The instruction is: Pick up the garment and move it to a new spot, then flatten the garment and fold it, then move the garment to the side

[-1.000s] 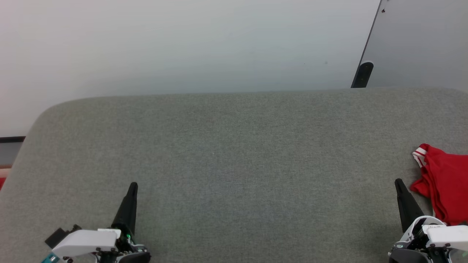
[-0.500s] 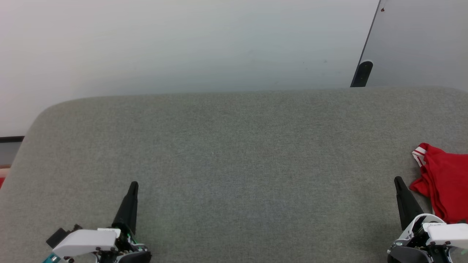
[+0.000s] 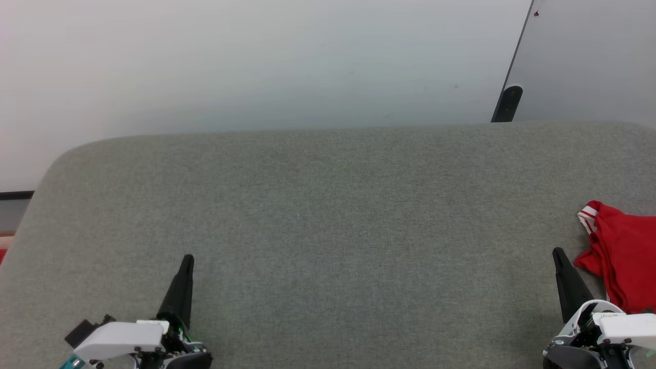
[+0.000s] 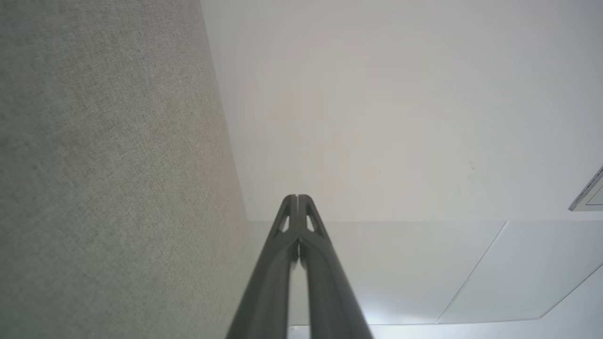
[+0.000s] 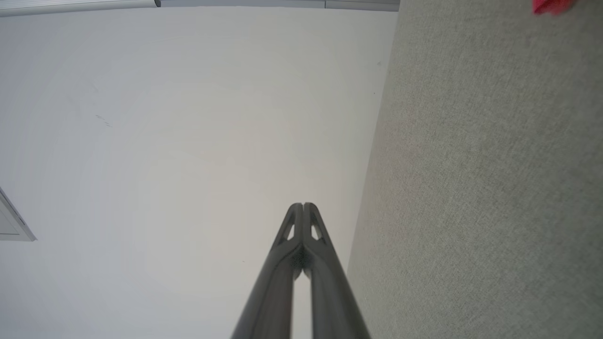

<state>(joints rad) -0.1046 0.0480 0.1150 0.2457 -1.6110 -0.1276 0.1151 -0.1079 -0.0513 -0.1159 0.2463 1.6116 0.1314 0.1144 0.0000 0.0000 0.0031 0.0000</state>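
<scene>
Nearest, along the bottom edge of the head view: left gripper [image 3: 187,260] low on the left, right gripper [image 3: 557,252] low on the right, white housings sliced off by the frame. Both well apart, pointing up the view, tips leaning a touch toward the middle, poised over the grey pad [image 3: 328,205]. From the wrist views, same story twice: left gripper [image 4: 297,197] clenched tip to tip, right gripper [image 5: 304,205] clenched too, nothing pinched in either.

Just right of the right gripper, on the pad: the garment [image 3: 622,256], a folded red bundle with striped trim at its upper left corner. Cut off by the right edge, so full extent impossible to judge. Lower folds tucked behind the right housing; touching or not, cannot tell. In the right wrist view, a red blur [image 5: 551,5] at the top corner, too clipped to name.

Farther back: pale wall [image 3: 256,61], grey panel [image 3: 589,61], dark post [image 3: 507,105] at its foot.

Count: two grippers, one garment, one pad.
</scene>
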